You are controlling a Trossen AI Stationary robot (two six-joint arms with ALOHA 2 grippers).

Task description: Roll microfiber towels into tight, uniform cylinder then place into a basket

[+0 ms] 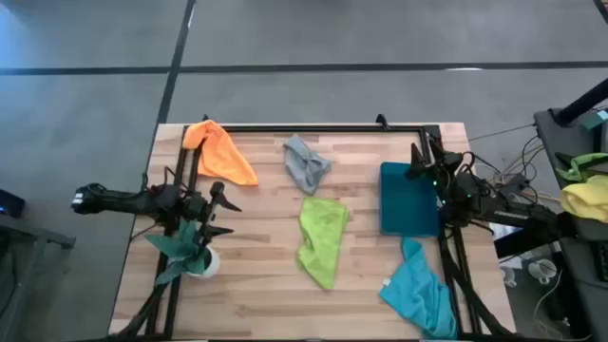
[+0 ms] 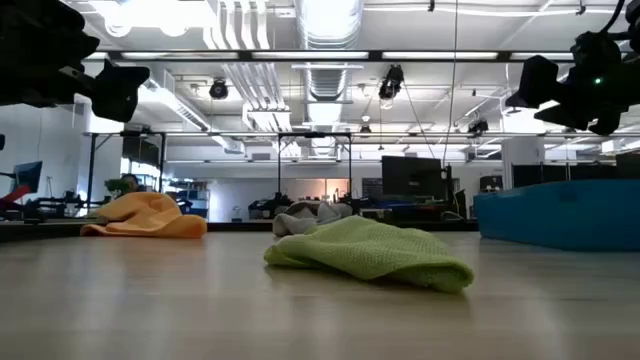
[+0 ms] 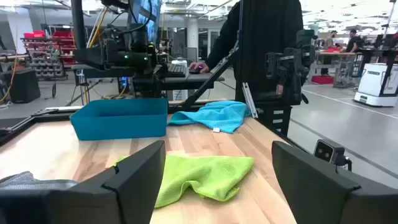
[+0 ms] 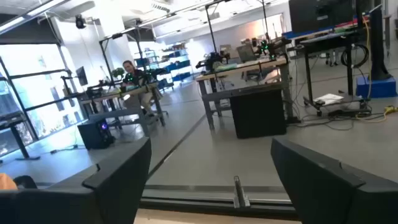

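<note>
Four towels lie loose on the wooden table: an orange towel [image 1: 220, 152] at the far left, a grey towel [image 1: 306, 163] at the far middle, a lime green towel [image 1: 321, 237] in the middle, and a turquoise towel [image 1: 418, 290] at the near right corner. The teal-blue basket [image 1: 407, 198] stands at the right with nothing in it that I can see. My left gripper [image 1: 226, 213] hovers open at the left edge, facing the lime towel [image 3: 205, 174]. My right gripper [image 1: 420, 163] hovers open above the basket's far end, facing the far edge.
A leafy plant in a white pot [image 1: 195, 255] stands just near-side of my left gripper. A black rail [image 1: 313, 127] runs along the far edge. A yellow and green cloth heap [image 1: 589, 190] lies off the table to the right. A person [image 3: 261, 50] stands beyond the table's right side.
</note>
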